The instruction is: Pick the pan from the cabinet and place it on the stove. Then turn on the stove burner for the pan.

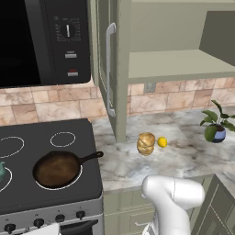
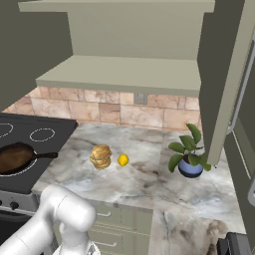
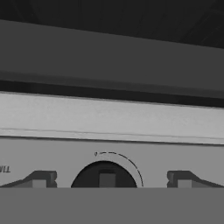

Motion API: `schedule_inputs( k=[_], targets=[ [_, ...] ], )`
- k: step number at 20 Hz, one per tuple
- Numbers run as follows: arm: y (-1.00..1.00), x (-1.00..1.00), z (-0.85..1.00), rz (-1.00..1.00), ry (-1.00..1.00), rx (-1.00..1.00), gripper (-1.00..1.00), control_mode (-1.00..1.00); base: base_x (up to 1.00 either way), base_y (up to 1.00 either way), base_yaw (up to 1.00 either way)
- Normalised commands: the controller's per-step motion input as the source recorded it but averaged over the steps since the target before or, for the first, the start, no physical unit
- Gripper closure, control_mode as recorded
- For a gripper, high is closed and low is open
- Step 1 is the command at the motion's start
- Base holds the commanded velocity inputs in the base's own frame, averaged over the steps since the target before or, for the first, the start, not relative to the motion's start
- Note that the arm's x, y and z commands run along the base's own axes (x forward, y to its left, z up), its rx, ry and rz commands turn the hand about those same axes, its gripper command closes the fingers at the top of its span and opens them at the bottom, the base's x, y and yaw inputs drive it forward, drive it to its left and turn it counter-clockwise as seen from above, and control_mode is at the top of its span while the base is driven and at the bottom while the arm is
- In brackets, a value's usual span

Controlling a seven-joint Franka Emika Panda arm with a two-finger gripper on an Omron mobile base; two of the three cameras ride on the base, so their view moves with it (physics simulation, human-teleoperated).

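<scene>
The pan [image 1: 57, 169] sits on the black glass stove [image 1: 50, 131], on the front right stove burner [image 1: 76, 179], whose white ring shows around its rim. Its thin black handle points right toward the counter; the pan [image 2: 14, 157] also appears at the left edge of the right base view. The sage-green cabinet [image 1: 179, 64] stands open, its shelf bare. In the hand view my gripper [image 3: 111, 179] is open and close to the stove's silver front strip [image 3: 109, 118], with a black knob [image 3: 106, 176] between the two fingertips [image 3: 40, 179], apart from both.
A black microwave [image 1: 41, 41] hangs above the stove. A teal kettle [image 1: 1, 170] sits at the stove's left edge. On the marble counter [image 1: 183, 156] lie a round tan item [image 1: 146, 143] and a lemon [image 1: 162, 142]. A potted plant [image 1: 215, 126] stands at the right.
</scene>
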Motion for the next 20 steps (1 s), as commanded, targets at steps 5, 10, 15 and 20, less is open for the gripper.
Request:
schedule_inputs(
  k=[5,10,15,20],
  targets=[
    [0.06,0.09,-0.12,0.00,0.00,0.00,-1.00,-1.00,0.00,0.00,0.00],
    [0.09,0.10,-0.11,0.00,0.00,0.00,1.00,-1.00,0.00,0.00,0.00],
    [0.06,0.18,-0.07,0.00,0.00,0.00,1.00,-1.00,0.00,0.00,0.00],
    [0.01,0.17,0.00,0.01,0.00,0.00,1.00,-1.00,0.00,0.00,0.00]
  ],
)
